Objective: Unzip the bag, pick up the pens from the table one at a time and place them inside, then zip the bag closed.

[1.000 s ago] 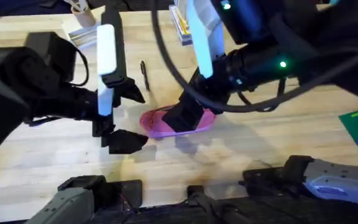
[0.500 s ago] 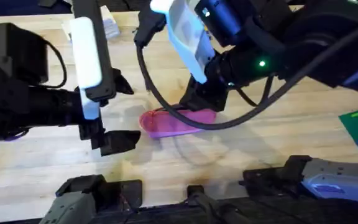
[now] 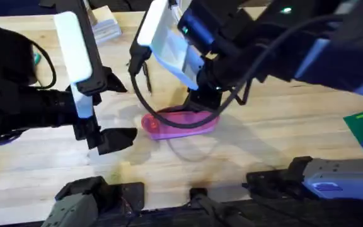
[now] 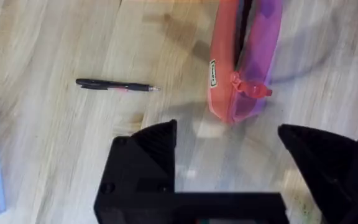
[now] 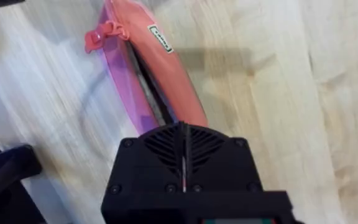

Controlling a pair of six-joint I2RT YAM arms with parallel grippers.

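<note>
The bag is already open – in the left wrist view a dark gap runs along its top, between the orange strip and the pink side. So the unzip step looks done. The pen is not in the bag yet. It lies bare on the bench. I think the pen has to be picked up and dropped in, and then the bag has to be zipped shut. That is most of the job.

The left tool is wide open and holds nothing. The pen lies ahead of it and off to one side, well apart from its fingers. The end of the bag with the little red pull tab sits just ahead of the gap between the fingers.

The right tool is closed, with its fingers pressed together. Its tips are above the middle of the bag – I cannot tell if they pinch the cloth or not.

The bag is soft and long, pink, with a reddish-orange zip strip and a small white tag. It stands with its opening up, a bit floppy.
</note>
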